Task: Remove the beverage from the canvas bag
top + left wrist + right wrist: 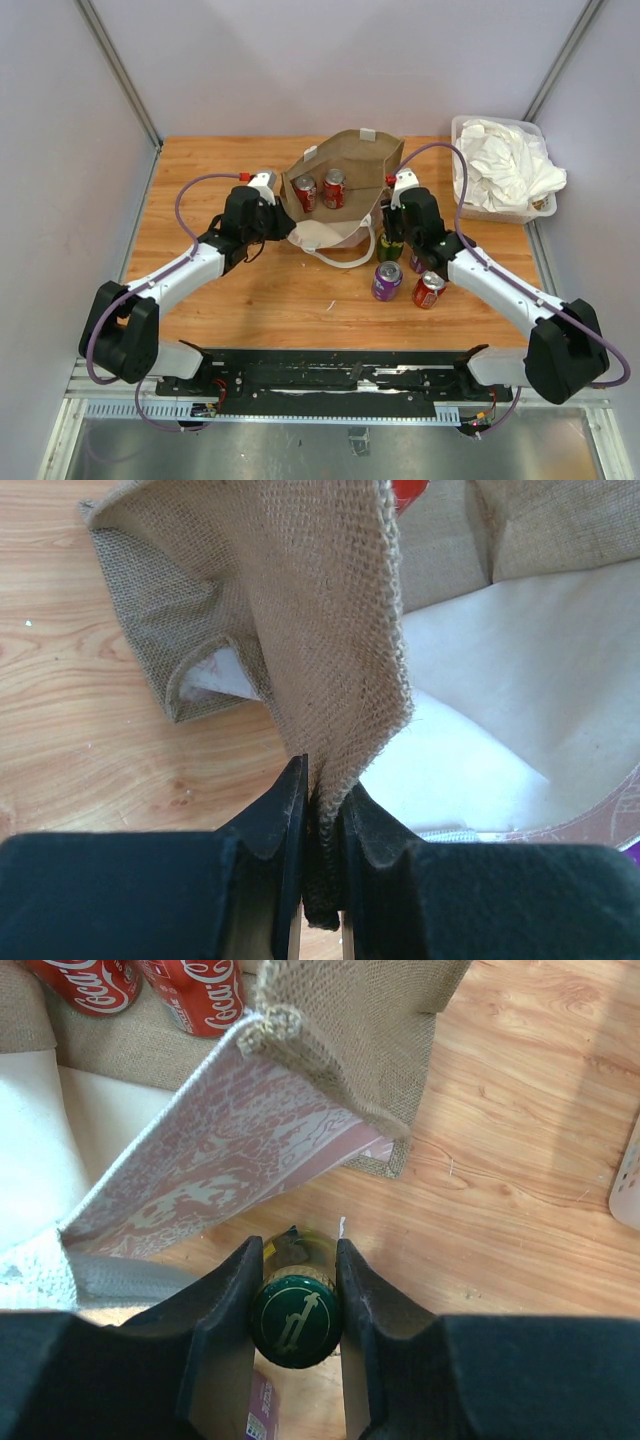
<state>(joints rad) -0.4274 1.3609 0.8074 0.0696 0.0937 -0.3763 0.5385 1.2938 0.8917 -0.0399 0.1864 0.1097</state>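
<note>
- left arm point(190, 270) and right arm point(500, 285): white links with chunky black joint blocks, same build on both
- a purple cable point(183, 200) loops off each one, with a little red plug point(243, 176) at the wrist end
- left gripper point(322, 780) and right gripper point(296, 1250): matte black fingers, wedge-shaped tips
- black base rail point(330, 372) with some loose wiring

Table point(250, 300): light wooden top with visible grain, walled in on the left, far and right sides.
Canvas bag point(335, 190): sits at the far middle of the top, mouth open upward, white handle loop lying on the wood at its near side.
Plastic bin point(490, 212): far right corner, heaped with white cloth point(510, 160).
Purple can point(386, 281): upright, near and right of the bag.
Red can point(429, 290): just right of the purple can; the 2 stand apart.
Green bottle point(390, 247): just beyond the purple can; whether its base rests on the wood cannot be told.
</note>
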